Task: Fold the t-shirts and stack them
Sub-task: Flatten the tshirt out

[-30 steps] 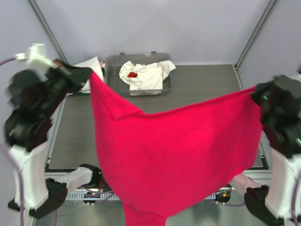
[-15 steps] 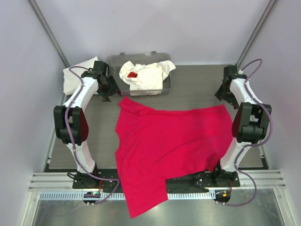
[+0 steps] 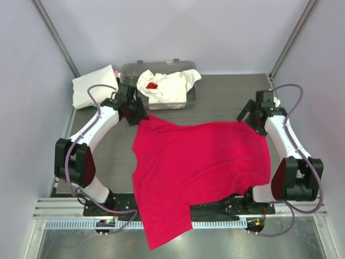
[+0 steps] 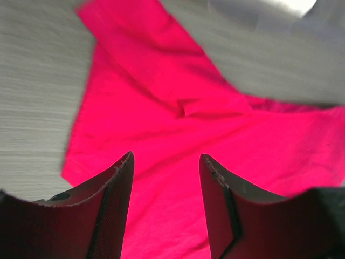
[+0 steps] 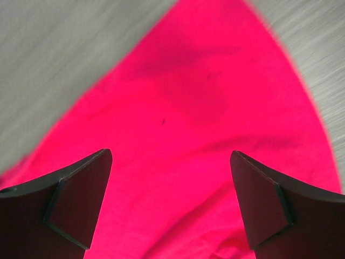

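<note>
On table (image 3: 226, 97), red t-shirt (image 3: 199, 162) now dropped flat, left tool (image 3: 139, 114), right tool (image 3: 248, 115) released

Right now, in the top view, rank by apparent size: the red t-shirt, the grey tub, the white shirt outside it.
Largest: red t-shirt
Then: grey tub
Smallest: white shirt outside the tub

Overhead camera at 6 o'clock looks down over the table (image 3: 226, 97); wrist cameras at 10 and 2 o'clock look closely down on the shared red t-shirt (image 3: 199, 162).
</note>
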You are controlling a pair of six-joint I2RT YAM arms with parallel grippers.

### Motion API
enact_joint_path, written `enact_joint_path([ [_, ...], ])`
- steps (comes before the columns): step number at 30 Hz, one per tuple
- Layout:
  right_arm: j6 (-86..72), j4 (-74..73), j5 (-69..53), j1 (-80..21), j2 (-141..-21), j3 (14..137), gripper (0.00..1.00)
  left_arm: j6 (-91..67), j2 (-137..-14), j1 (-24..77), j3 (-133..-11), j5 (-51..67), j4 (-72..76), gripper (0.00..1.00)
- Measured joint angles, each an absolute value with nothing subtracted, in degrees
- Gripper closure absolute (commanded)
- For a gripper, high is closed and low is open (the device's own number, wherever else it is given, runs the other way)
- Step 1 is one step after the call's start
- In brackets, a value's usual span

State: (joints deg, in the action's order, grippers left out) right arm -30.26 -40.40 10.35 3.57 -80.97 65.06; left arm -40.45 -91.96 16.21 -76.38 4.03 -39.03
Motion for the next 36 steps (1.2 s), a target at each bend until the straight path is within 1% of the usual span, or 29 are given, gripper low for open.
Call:
enact_joint_path([
  [3,-30.28,-39.27,6.17,2.59,-76.58,57.87,0.03,-42.24,-90.94,20.05,-69.34,3.16,-35.77,0.48],
  [7,-30.0,-38.94,4.14,2.35,-75.33,52.53,0.03,-46.28,-84.01,25.1,-56.9,2.33,-32.32,0.48],
  [9,-29.87,-38.46,3.64,2.37,-77.36,52.03,0.03,-48.01,-81.1,26.76,-52.93,2.15,-30.79,0.48],
  [11,-29.82,-37.39,3.29,2.37,-80.03,51.94,0.03,-49.56,-80.82,27.81,-51.05,2.13,-28.82,0.48],
  [16,-29.45,-35.7,4.19,2.37,-87.94,52.53,0.03,-52.42,-85.43,29.19,-48.82,1.74,-24.53,0.49],
  [19,-28.97,-35.59,5.5,2.37,-93.91,55.02,0.03,-53.01,-89.14,29.28,-48.34,0.1,-23.94,0.49],
  [24,-28.95,-37.5,7.2,2.37,-101.67,63.48,0.03,-52.29,-95.61,28.1,-55.22,-1.67,-25.58,0.51],
  [28,-28.99,-39.86,7.57,2.37,-109.69,74.06,0.03,-50.89,-102.28,23.7,-63.44,-2.02,-27.35,0.53],
  [34,-29.1,-41.76,6.55,2.35,-121.54,93.03,0.02,-47.22,-113.49,17.72,-82.39,-5.21,-34.33,0.52],
  [36,-29.08,-41.65,6.0,2.31,-122.89,95.83,0.02,-46.22,-114.21,17.19,-86.52,-5.98,-36.51,0.49],
])
